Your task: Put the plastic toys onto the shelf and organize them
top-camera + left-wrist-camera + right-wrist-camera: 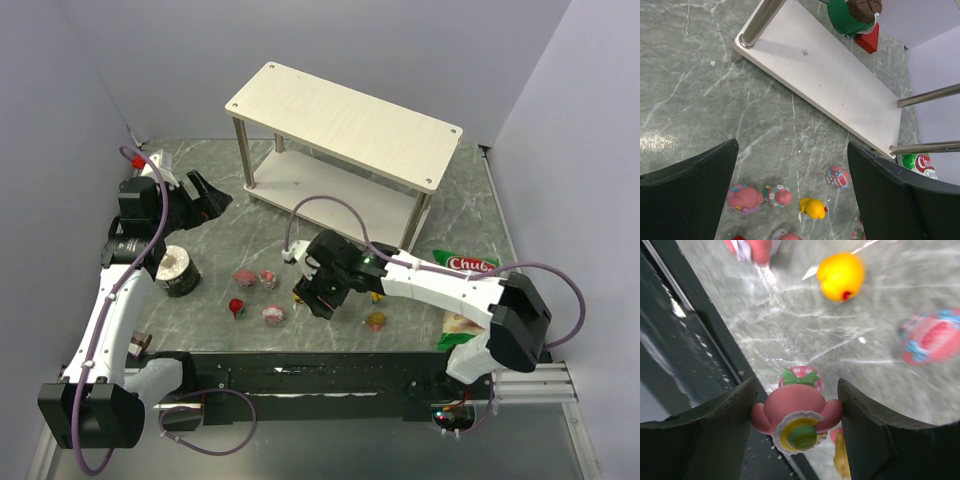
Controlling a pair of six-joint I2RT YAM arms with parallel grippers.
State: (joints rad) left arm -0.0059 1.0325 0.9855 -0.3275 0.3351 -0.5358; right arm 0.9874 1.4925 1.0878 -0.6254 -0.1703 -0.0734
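Right gripper (796, 392): jaws drawn in to a middling gap on a pink toy (796, 416), which sits between the fingers and touches both. Whether the toy is clear of the table (220, 235) cannot be told.

Left gripper (792, 147): jaws wide, nothing between them. The shelf (825, 75) lies just ahead of it, its lower board bare where it shows.

Progress: early. No toy is seen on either board. The other toys (268, 279) lie on the table, several to the left of the right gripper. A yellow toy (840, 276) and a pink-and-blue toy (932, 337) lie ahead of it.

Judgement: one toy is gripped. Its carry to the shelf, well ahead of the right gripper, is not yet done, and all the rest remain to be placed
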